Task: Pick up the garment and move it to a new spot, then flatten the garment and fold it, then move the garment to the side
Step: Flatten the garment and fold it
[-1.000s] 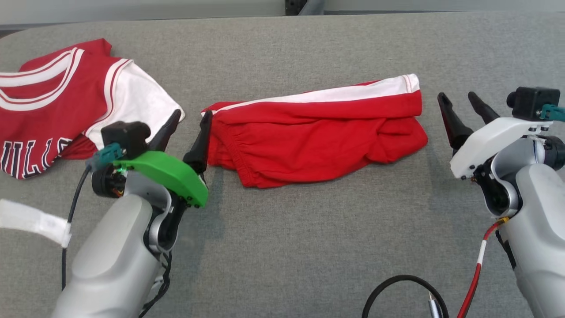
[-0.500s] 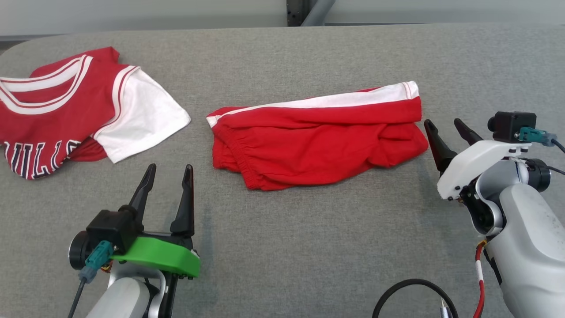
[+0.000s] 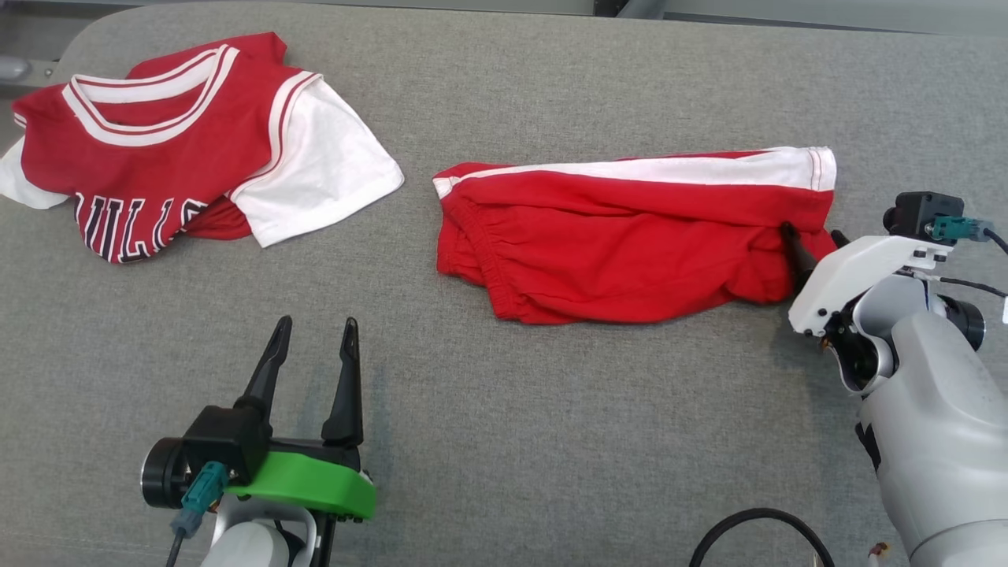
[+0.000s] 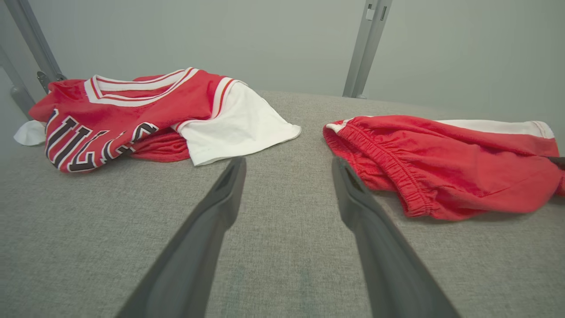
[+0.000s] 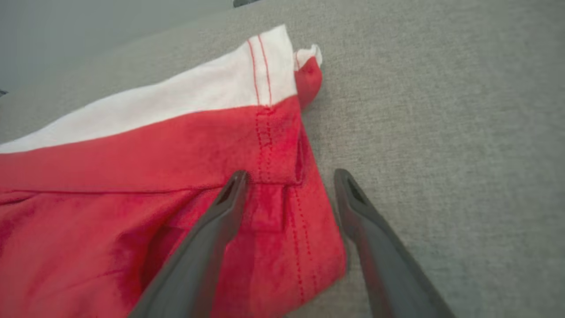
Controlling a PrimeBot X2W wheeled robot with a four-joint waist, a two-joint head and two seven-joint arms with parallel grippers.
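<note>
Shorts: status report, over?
Left gripper open, off to the side. Right gripper open, straddling hem of shorts. Shorts folded, not gripped. Jersey lies apart, nothing blocking.

Grey fabric tabletop [image 3: 551, 441], pale wall [image 4: 282, 39] behind

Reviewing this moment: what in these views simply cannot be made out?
- Head view: the right pincer is mostly hidden by its own white mount.
- Right wrist view: whether it touches the shorts is unclear.
- Head view: the jersey lettering is partly folded under.
- Head view: the cable is cut off by the bottom edge.
</note>
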